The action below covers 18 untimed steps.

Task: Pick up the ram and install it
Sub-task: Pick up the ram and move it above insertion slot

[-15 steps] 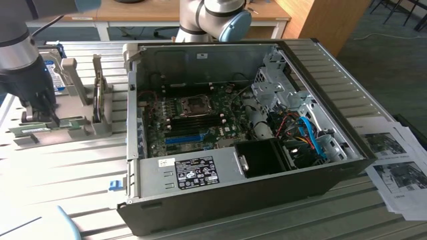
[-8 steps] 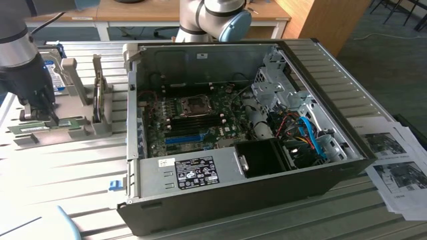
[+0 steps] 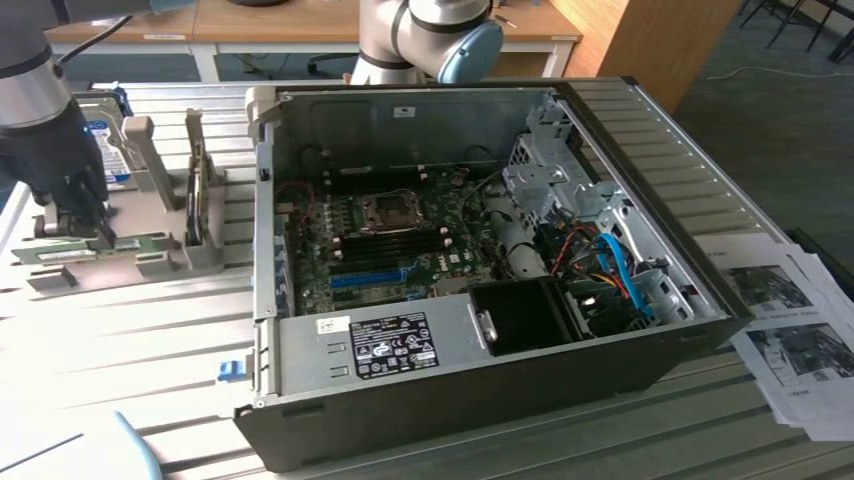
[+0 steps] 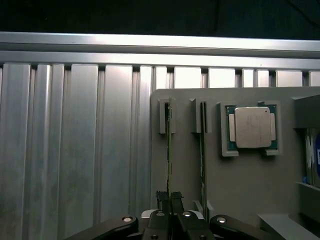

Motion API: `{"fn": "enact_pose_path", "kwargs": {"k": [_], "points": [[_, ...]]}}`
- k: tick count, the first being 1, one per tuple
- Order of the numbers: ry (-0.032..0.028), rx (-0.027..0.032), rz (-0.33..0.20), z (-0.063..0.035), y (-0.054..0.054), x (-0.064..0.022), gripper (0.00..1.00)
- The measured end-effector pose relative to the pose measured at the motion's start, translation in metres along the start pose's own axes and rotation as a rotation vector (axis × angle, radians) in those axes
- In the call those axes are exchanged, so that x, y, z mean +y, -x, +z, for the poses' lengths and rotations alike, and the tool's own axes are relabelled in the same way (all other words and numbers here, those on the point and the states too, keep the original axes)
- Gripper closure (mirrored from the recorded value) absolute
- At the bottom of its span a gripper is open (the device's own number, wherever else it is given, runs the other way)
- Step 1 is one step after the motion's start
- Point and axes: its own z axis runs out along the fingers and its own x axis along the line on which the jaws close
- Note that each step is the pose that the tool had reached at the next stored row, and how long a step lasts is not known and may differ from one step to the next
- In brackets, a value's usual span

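The gripper [image 4: 170, 200] has its fingers closed tight on the upper edge of the ram [image 4: 169, 145] — a thin board standing on edge in a slot of the grey holder [image 4: 240, 185], probably so that edge is easy to pinch — well apart from the open computer case [image 3: 441, 350].

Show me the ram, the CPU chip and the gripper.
ram [image 4: 169, 150]: wrist view, middle of its thin edge.
CPU chip [image 4: 252, 127]: wrist view, centre of its silver lid.
gripper [image 4: 170, 199]: wrist view, midway between its fingertips, shut on the ram.
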Motion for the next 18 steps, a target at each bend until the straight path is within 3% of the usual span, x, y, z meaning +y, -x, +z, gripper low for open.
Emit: {"fn": "enact_pose_path", "kwargs": {"k": [18], "points": [[-0.0001,0.0093,0.018,-0.0146,0.000,0.0006,0.89]]}}
